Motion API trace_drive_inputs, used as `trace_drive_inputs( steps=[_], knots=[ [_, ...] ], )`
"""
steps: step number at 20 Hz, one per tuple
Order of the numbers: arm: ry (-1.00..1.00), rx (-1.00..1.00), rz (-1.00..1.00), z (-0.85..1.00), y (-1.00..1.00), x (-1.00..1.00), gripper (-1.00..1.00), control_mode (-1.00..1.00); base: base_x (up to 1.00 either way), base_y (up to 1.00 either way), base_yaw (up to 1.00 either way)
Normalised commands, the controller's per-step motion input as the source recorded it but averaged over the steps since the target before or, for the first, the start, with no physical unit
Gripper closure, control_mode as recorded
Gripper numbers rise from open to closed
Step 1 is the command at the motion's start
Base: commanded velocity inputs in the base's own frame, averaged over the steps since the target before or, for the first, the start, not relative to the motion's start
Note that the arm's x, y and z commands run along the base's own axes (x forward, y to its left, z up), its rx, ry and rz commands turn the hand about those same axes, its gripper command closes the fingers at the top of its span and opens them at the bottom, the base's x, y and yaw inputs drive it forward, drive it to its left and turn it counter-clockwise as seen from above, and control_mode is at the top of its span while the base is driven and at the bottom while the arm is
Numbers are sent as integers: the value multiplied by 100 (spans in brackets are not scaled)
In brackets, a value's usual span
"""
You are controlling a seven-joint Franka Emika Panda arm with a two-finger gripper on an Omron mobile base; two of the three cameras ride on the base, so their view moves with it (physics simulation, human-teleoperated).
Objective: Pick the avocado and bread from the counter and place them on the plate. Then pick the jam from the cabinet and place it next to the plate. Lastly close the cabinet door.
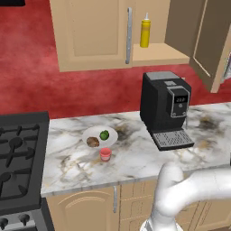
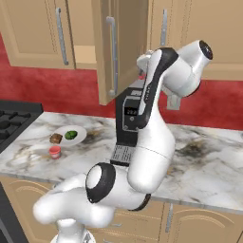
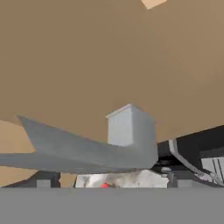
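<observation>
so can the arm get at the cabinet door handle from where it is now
Probably yes. In the hand view the silver bar handle sits right in front of the open jaws, against the cabinet door, and nothing stands between them. The right base view shows the arm raised beside that open door.

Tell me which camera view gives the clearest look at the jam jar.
The left base view: the jam stands unobstructed on the counter, just in front of the plate. The right base view shows it smaller, at the far left. The hand view gives a red speck under the door handle.
</observation>
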Motion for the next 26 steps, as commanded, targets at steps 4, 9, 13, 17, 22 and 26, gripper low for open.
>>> trace_drive_inputs(
  steps=[4,9,13,17,22,26],
  knots=[
    [-55,-32,-6,0,100,0,-100,-100,0,0,0],
    [-55,-36,-12,-5,100,40,-100,-100,0,0,0],
    [-46,-33,-21,-9,100,99,-100,-100,0,0,0],
    [-39,-32,-26,-14,100,100,-100,-100,0,0,0],
    [-29,-28,-26,-22,100,100,-100,-100,0,0,0],
    [-25,-24,-26,-26,100,100,-100,-100,0,0,0]
  ],
)
